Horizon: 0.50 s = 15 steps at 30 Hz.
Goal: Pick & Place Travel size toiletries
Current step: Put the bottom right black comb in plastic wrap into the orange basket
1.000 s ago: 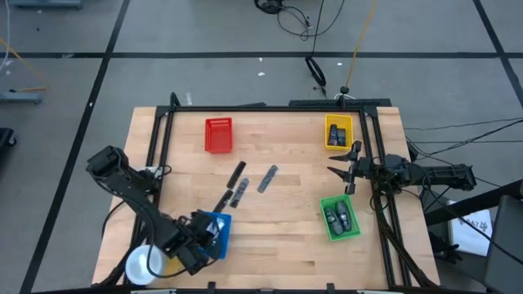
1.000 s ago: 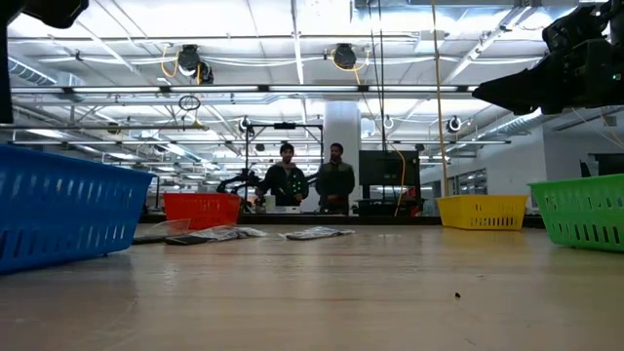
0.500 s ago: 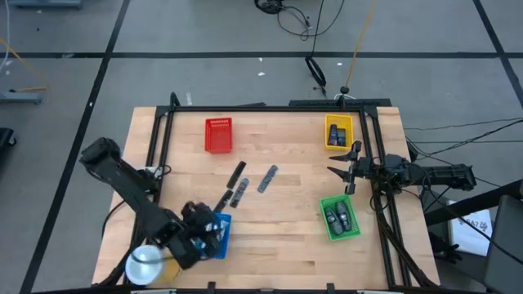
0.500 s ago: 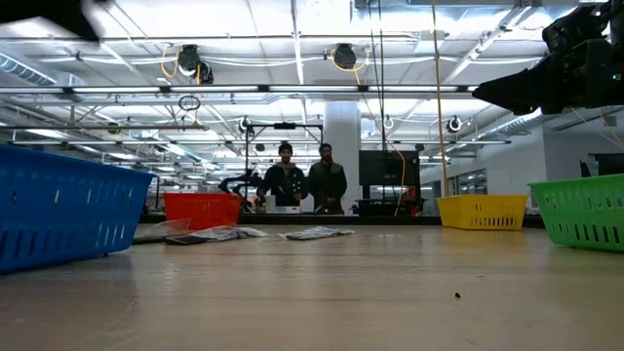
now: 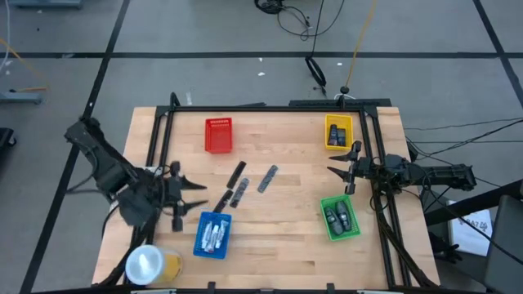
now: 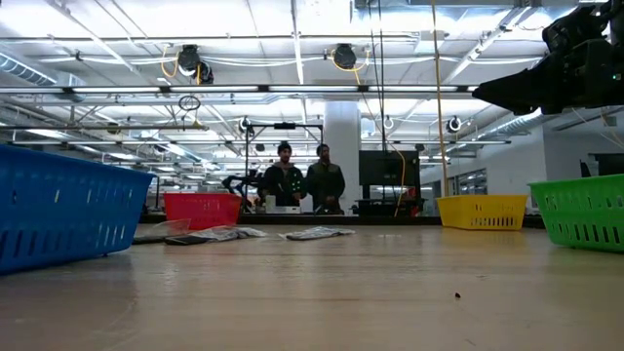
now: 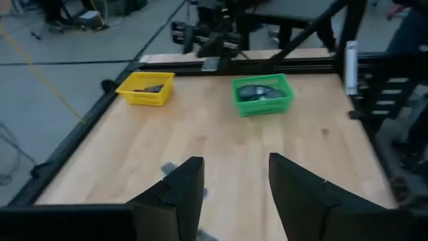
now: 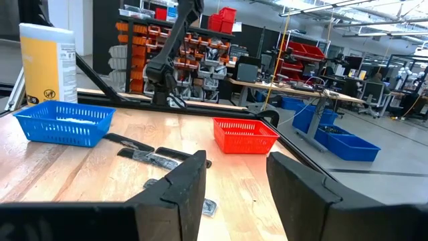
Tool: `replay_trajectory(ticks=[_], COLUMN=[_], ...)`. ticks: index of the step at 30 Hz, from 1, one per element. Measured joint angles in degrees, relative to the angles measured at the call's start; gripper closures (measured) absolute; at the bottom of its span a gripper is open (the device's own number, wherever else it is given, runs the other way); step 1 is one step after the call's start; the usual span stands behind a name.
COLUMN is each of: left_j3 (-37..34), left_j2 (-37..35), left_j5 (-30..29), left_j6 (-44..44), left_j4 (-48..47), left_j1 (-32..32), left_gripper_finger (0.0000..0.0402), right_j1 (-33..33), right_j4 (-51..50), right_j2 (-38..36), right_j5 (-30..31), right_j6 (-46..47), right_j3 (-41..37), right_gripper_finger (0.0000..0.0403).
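Wooden tabletop (image 5: 286,220) held several loose toiletries (image 5: 239,187) at centre frame; I judged a fresh pick next, left gripper (image 5: 192,202) fingers apart, empty, beside blue tray (image 5: 212,235); right gripper (image 5: 341,172) apart, waiting

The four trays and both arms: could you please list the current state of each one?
Blue tray: holds white tubes.
Red tray: empty.
Yellow tray: holds dark pieces.
Green tray: holds dark oval pieces.
Left end effector: open, empty, above the table beside the blue tray.
Right end effector: open, empty, waiting between the yellow and green trays.
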Motion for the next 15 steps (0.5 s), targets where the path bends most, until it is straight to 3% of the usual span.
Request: replay_trajectory(ticks=[2, 7, 15], left_j3=[-4.6, -21.9, -41.2], left_j2=[-3.5, -14.5, -29.0], left_j5=[0.4, 8.0, 28.8], left_j6=[1.6, 4.7, 15.6], left_j4=[3.4, 17.5, 42.9], left_j1=[1.6, 6.7, 14.7], left_gripper_finger=[0.0246, 0.0256, 0.0274], right_j1=[0.0, 0.0, 0.0], right_j4=[0.0, 0.0, 0.0], right_j2=[0.0, 0.0, 0.0], right_j5=[0.0, 0.0, 0.0], right_j6=[0.0, 0.0, 0.0], right_j3=[0.0, 0.0, 0.0], right_gripper_finger=[0.0252, 0.0252, 0.0252])
